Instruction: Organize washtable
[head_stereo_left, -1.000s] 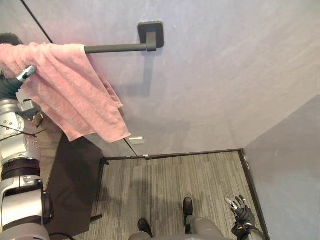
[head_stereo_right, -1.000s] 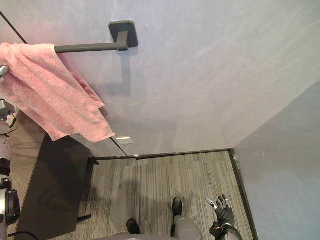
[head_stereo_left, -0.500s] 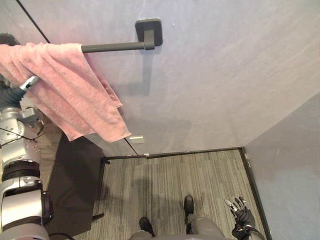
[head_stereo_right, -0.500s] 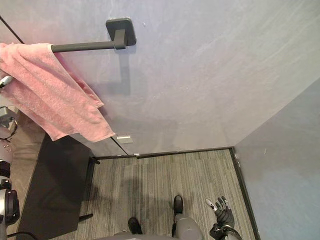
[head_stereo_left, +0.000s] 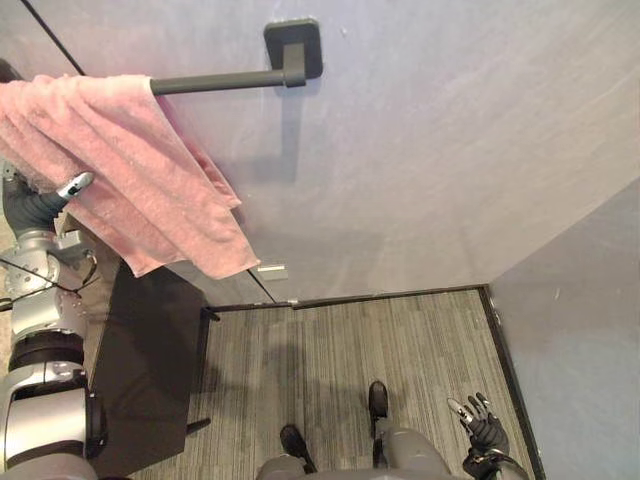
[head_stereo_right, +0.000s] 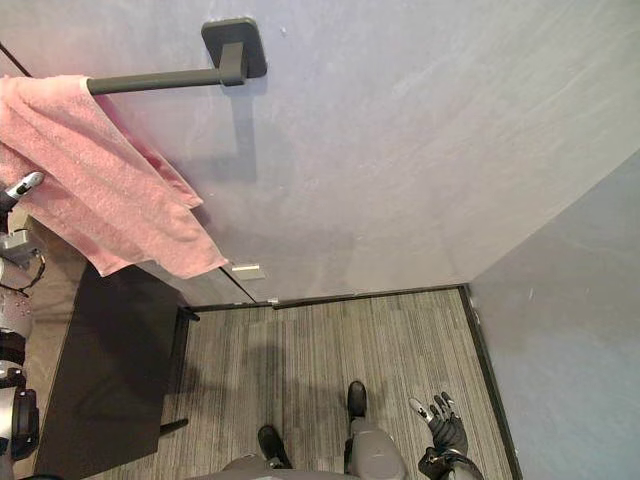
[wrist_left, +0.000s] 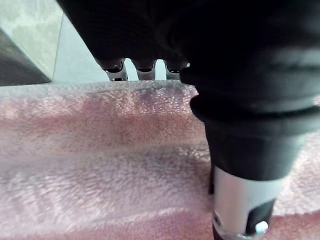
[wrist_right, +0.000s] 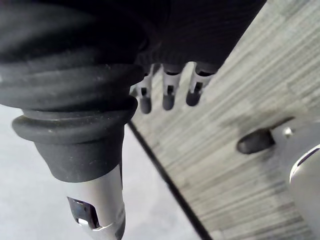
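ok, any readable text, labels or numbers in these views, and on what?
None readable.
Towel, bar and wall: no print.
Small pale plate low on the wall: too small to tell whether it carries any marking.

Left hand (wrist_left: 235, 100) partly behind pink towel (wrist_left: 100, 165); towel's left end past the view's edge

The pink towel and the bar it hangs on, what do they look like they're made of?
Pink towel: likely cotton terry, with a fuzzy looped pile and soft folds. Bar: probably metal with a matte dark coating; it is thin, straight and without shine, though painted plastic is possible.
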